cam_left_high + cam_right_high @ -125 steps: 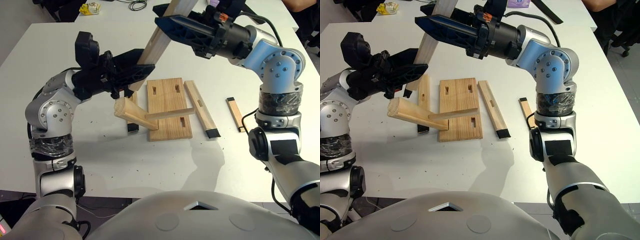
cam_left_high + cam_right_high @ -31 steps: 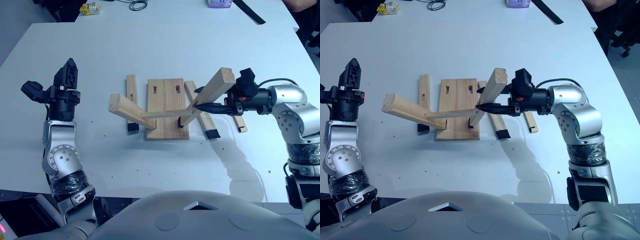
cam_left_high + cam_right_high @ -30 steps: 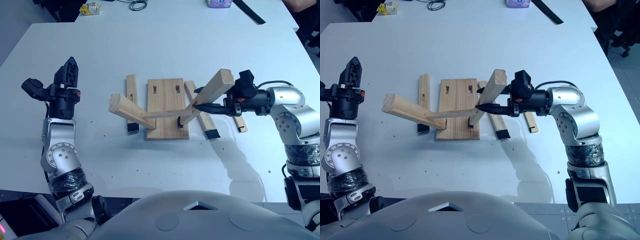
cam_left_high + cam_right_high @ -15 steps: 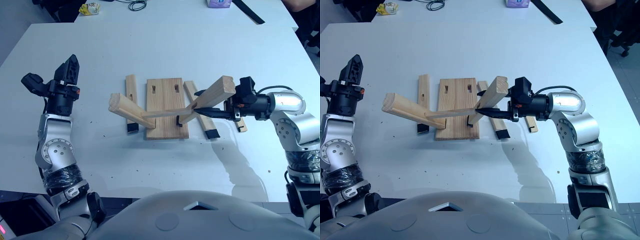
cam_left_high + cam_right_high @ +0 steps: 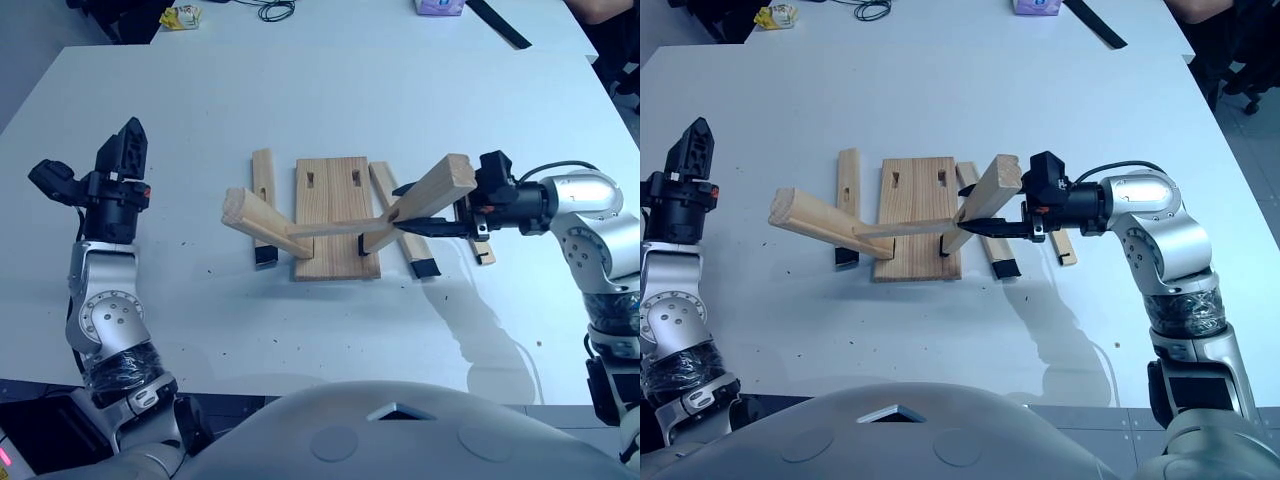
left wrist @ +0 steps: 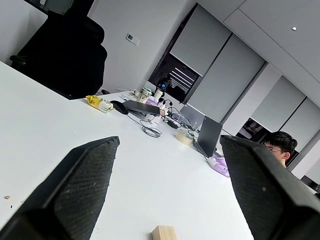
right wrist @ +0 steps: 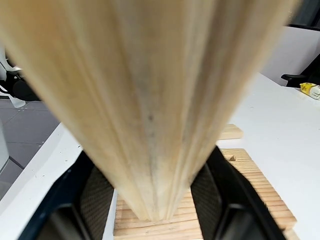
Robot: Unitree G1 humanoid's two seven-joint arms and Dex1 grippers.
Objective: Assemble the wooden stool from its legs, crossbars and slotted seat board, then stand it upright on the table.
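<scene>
Since a second ago the thick pale wooden leg has kept its tilt in the right tool, which clamps it mid-length. Its foot sits on the flat slotted wooden seat board past the tool tips, meeting the thin wooden crossbar. The left tool has backed away, wide and empty. The joint is likely not seated yet.

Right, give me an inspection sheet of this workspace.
Surface: white table, flecked with dark specks.
Job's things: slotted seat board lying flat; tilted leg with its lower end on the board; crossbar running from it to a second leg; left loose leg and right loose leg flat beside the board; short crossbar flat farther right.
Clutter: yellow item, purple box, black strap at the far edge.
Grippers: right gripper shut on the tilted leg; left gripper open, raised, holding nothing.
Cables: black cable at the far edge.
Surroundings: office; black chair, laptop.
</scene>
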